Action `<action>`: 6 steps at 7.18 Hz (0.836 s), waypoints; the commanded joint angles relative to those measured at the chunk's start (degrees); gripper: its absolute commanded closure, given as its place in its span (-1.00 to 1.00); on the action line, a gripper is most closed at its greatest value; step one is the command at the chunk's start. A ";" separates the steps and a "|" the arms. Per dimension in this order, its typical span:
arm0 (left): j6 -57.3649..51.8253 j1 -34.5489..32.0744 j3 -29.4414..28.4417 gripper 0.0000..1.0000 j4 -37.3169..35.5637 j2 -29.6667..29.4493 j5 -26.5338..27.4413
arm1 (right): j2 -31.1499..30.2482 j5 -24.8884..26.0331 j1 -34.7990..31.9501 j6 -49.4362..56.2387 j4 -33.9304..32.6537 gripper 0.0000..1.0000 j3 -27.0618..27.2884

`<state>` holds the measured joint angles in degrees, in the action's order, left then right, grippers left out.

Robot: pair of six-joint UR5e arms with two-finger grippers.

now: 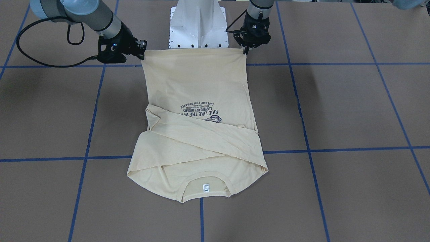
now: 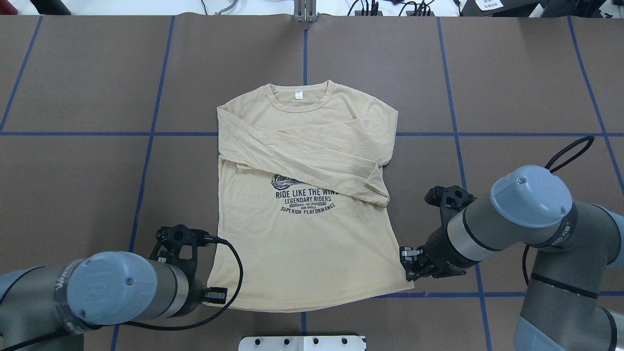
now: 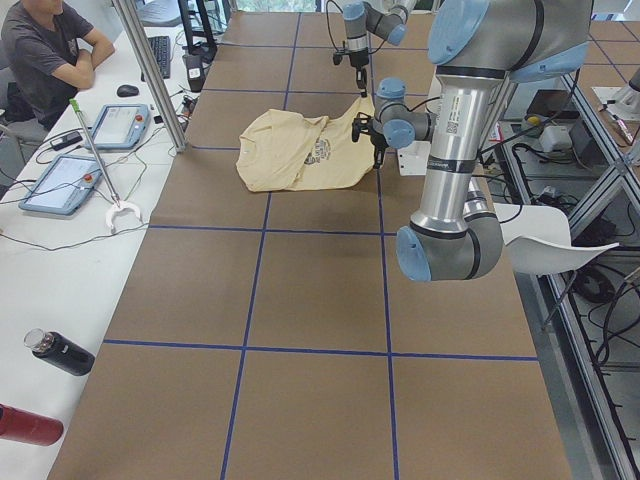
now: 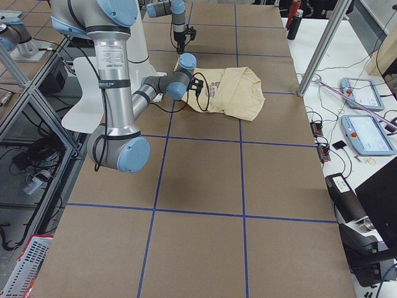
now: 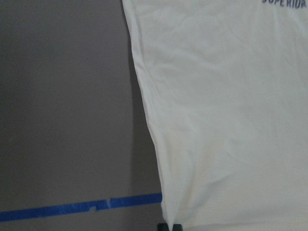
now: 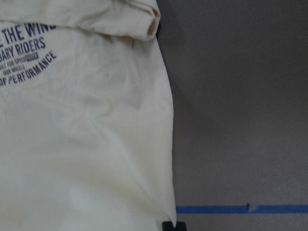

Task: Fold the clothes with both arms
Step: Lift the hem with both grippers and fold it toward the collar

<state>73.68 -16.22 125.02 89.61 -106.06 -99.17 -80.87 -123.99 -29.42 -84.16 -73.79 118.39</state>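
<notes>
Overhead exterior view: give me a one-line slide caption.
Left gripper and right gripper pinch the hem corners of the cream T-shirt, sleeves folded across its chest.

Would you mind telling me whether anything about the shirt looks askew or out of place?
Nothing looks damaged. The T-shirt is print up, its hem end lifted off the table, but its folded sleeves cross the chest at a slant, and one cuff reaches the side edge on the robot's right. The left gripper and right gripper each pinch a hem corner.

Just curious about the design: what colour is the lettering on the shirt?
Dark navy lettering on a pale cream-yellow shirt, clearest in the overhead view.
</notes>
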 commanded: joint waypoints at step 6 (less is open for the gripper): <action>-13.47 -20.68 -12.33 1.00 -0.84 -10.82 -8.06 | 12.83 0.42 -16.09 0.13 -0.04 1.00 -9.39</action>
<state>60.70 -35.25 115.28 88.89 -114.61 -107.27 -70.22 -123.62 -42.88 -84.01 -73.82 110.70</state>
